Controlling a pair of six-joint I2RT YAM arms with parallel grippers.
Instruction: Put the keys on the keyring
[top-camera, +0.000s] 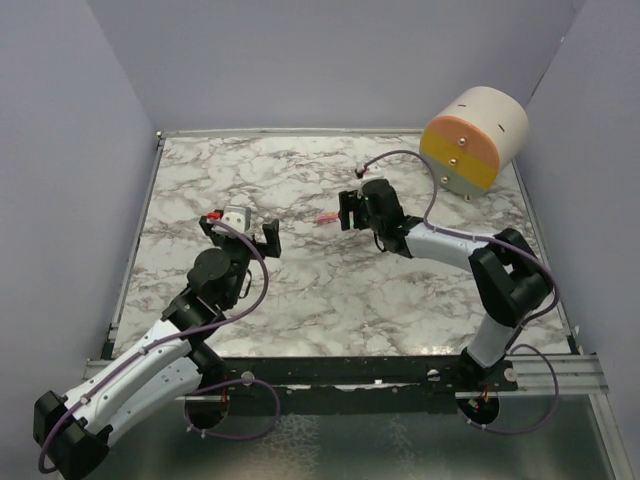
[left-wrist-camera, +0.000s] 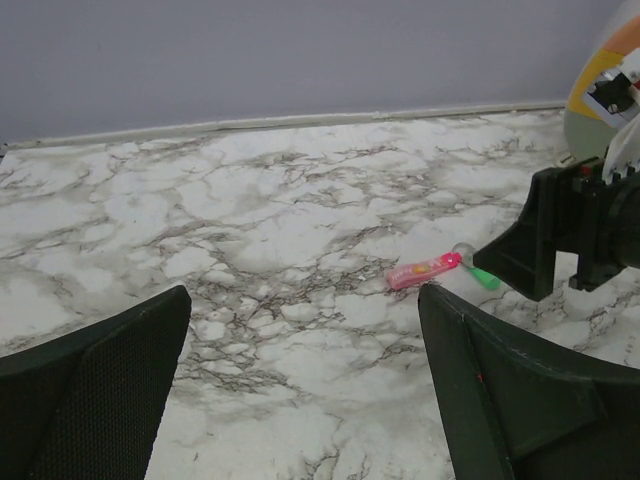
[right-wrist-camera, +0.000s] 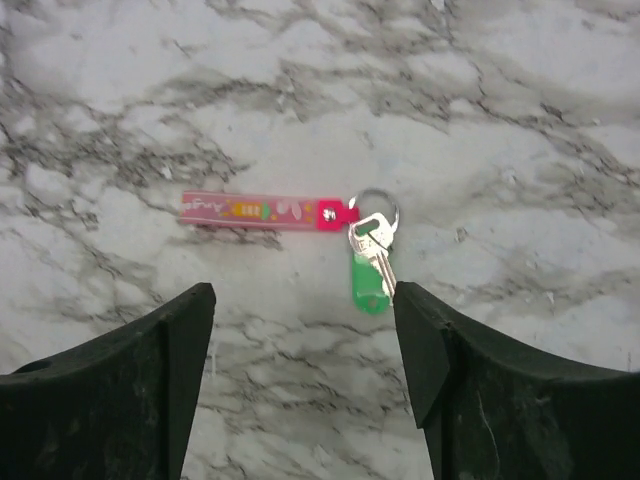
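Right hand (right-wrist-camera: 302, 300) hovers over the table (right-wrist-camera: 500, 100), fingers wide apart, nothing between them. Just ahead lies the keyring (right-wrist-camera: 395, 207). The pink-red tag (right-wrist-camera: 260, 211) stretches from it toward 9 o'clock, the green key (right-wrist-camera: 372, 278) toward 6. Left hand (left-wrist-camera: 305, 295), also spread and empty, sits well apart at 9 o'clock in the top view.

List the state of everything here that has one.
left gripper: open, empty
right gripper: open, empty
pink-red tag: flat on the table, one end at the keyring
green key: flat, partly under a silver key, beside the keyring
keyring: flat on the table
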